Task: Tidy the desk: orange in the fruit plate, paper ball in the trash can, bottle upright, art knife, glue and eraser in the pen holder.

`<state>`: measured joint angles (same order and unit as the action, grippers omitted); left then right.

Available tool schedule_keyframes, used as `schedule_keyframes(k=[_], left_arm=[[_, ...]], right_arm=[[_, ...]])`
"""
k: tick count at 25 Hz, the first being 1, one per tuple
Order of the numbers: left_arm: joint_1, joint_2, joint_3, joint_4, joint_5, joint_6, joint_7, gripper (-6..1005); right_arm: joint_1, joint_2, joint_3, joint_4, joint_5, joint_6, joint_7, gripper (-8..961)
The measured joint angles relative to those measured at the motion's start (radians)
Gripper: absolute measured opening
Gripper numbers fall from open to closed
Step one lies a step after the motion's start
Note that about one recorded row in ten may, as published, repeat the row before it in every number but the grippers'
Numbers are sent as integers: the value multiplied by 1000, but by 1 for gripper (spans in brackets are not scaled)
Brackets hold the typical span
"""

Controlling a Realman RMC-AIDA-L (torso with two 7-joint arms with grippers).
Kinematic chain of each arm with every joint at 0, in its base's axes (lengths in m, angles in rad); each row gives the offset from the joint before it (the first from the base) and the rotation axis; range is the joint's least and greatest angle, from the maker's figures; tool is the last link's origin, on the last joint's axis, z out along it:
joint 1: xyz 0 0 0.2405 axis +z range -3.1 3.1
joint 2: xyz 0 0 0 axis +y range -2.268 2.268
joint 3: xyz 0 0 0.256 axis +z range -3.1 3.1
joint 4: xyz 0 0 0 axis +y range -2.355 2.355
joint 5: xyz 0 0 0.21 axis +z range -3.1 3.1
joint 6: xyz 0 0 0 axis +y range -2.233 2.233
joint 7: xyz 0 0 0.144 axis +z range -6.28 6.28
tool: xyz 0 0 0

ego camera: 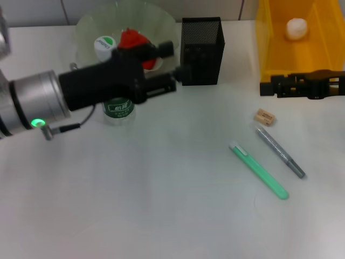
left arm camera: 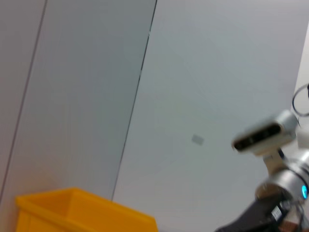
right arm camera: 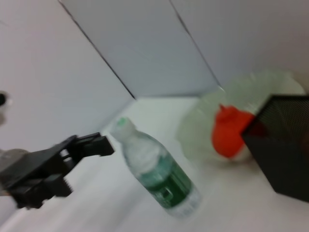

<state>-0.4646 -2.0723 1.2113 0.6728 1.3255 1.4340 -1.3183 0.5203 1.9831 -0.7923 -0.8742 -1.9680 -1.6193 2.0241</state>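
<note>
Head view first: my left hand (ego camera: 175, 67) reaches across above the bottle (ego camera: 118, 108), which stands upright on the worktop (ego camera: 161, 205) just in front of the fruit plate (ego camera: 86, 27), with the orange (ego camera: 132, 39) in the plate. The hand's tip sits right by the black pen holder (ego camera: 202, 49); its fingers are apart. The paper ball (ego camera: 296, 28) lies in the yellow trash can (ego camera: 272, 48), my right hand (ego camera: 267, 87) hangs at that can's front edge, its fingers too dark to read, and the eraser (ego camera: 264, 116), a grey art knife (ego camera: 280, 152) and a green glue stick (ego camera: 260, 171) lie loose near it. Left wrist view shows wall, a corner of the can and my right arm. Right wrist view shows the left hand clear of the bottle, fingers apart and empty. I judge the bottle done, so I should draw back gently without brushing it.
</note>
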Motion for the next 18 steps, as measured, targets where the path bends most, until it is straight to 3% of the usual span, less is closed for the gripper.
schedule_keyframes(k=[2,3,5,6,9,18], left_arm=[[-8,-1,3,-23,0,-2,15,684],[-23,-1,6,-68,-1,-9,39,684],[-34,-2,7,-96,-2,-13,51,684],[-39,-2,7,-108,-3,-17,55,684],[-39,-2,7,-108,-3,-17,55,684],[-29,-2,-1,-127,-5,-28,59,683]], right_arm=[[14,23,-1,-86,-91,5,92,763],[39,51,-2,-179,-222,7,198,762],[54,63,-2,-212,-286,7,245,762],[92,87,-4,-274,-419,8,335,762],[141,97,-51,-299,-560,24,449,761],[205,97,-274,-261,-602,34,552,759]])
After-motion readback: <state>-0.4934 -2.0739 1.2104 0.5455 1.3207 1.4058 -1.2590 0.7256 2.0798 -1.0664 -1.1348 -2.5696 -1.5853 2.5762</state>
